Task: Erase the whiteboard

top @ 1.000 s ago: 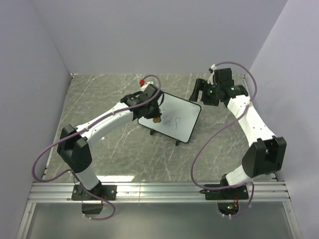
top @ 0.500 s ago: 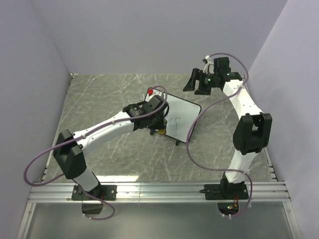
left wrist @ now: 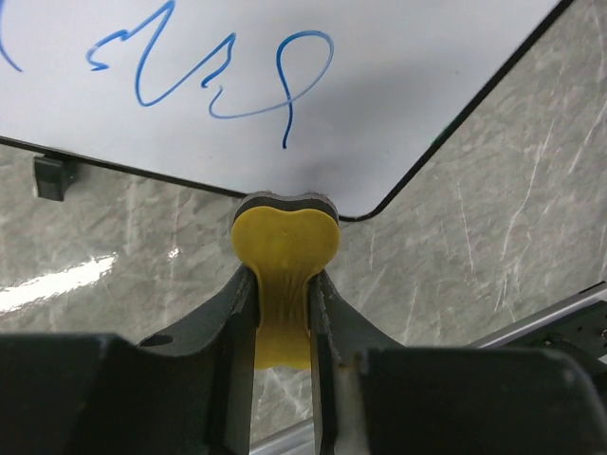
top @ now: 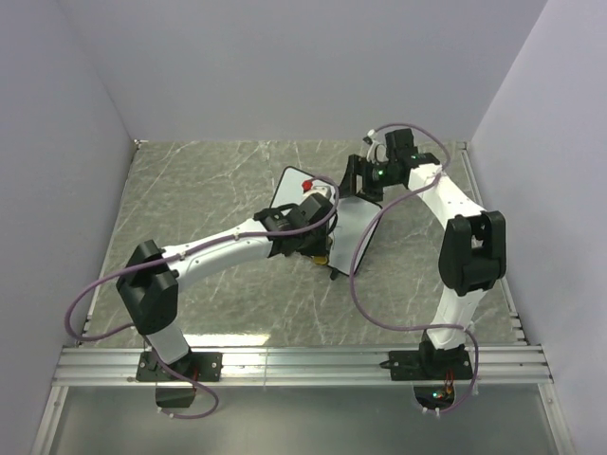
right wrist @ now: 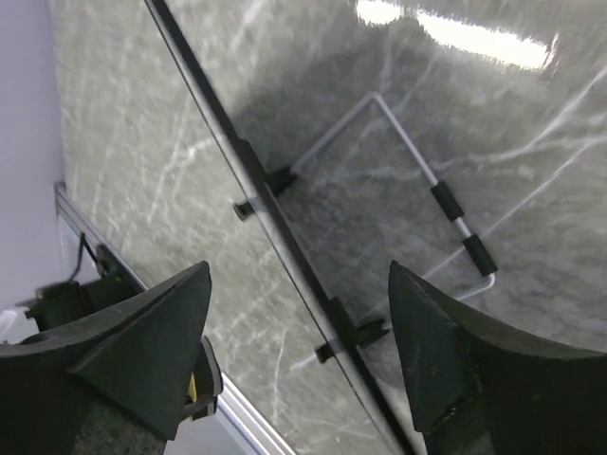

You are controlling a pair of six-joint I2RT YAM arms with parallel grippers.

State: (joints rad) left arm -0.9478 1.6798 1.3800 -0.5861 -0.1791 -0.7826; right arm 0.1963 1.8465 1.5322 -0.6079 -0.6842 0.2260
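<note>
The whiteboard point(top: 347, 232) stands tilted up on its wire stand point(right wrist: 417, 161) mid-table. Blue scribbles point(left wrist: 218, 76) show on its face point(left wrist: 398, 85) in the left wrist view. My left gripper point(top: 318, 250) is shut on the small yellow eraser point(left wrist: 285, 237), whose dark pad touches the board's lower rim near a rounded corner. My left gripper point(left wrist: 283, 280) pinches the eraser's stem. My right gripper point(top: 360, 180) is open above the board's top edge. In the right wrist view my right gripper point(right wrist: 299, 275) has one finger on each side of the black rim point(right wrist: 256, 171), not touching it.
The marble table top point(top: 199, 190) is walled at the back and on both sides. An aluminium rail point(top: 303, 362) runs along the near edge. The arms' purple cables point(top: 379, 284) loop close to the board.
The board is tilted about as before. My right gripper moved left and down over its top edge. My left gripper slid right and nearer with the eraser, to the board's lower rim.
</note>
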